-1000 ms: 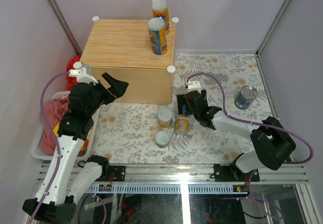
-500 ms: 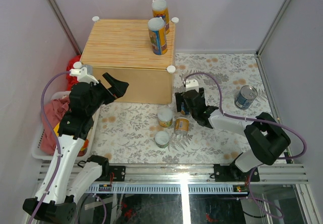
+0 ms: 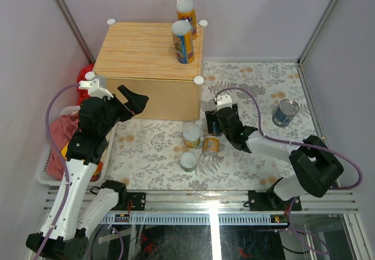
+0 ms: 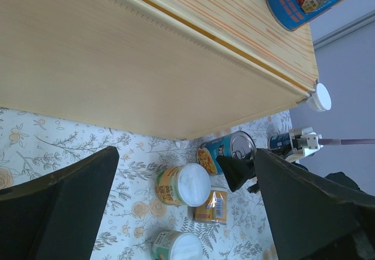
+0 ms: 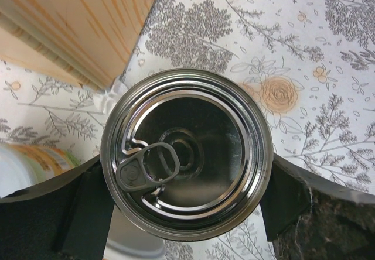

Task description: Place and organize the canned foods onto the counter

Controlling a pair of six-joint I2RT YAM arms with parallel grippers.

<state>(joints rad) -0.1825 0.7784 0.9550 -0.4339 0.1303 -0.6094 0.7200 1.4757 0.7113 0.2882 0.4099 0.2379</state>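
Observation:
The counter [image 3: 146, 49] is a light-wood box with white knobs; it also shows in the left wrist view [image 4: 146, 67]. A tall orange-and-blue tin [image 3: 183, 40] stands on its right part and a second one [image 3: 186, 13] stands at its far edge. My right gripper [image 3: 213, 125] is shut on a blue tin [image 5: 186, 154], its fingers [image 5: 79, 213] pressing both sides; the tin sits low by the counter's front right corner [image 4: 225, 153]. Three small tins [image 3: 191, 136] [image 3: 211, 145] [image 3: 188, 161] sit on the mat beside it. A blue tin [image 3: 285, 112] stands far right. My left gripper [image 3: 133, 102] is open and empty in the air [image 4: 187, 154].
A white basket [image 3: 44, 175] of clothes sits at the left under my left arm. The floral mat [image 3: 263, 84] covers the table right of the counter. Purple walls close in the back and both sides.
My right gripper has closed on the blue tin, hardly shifting. My left arm has barely moved.

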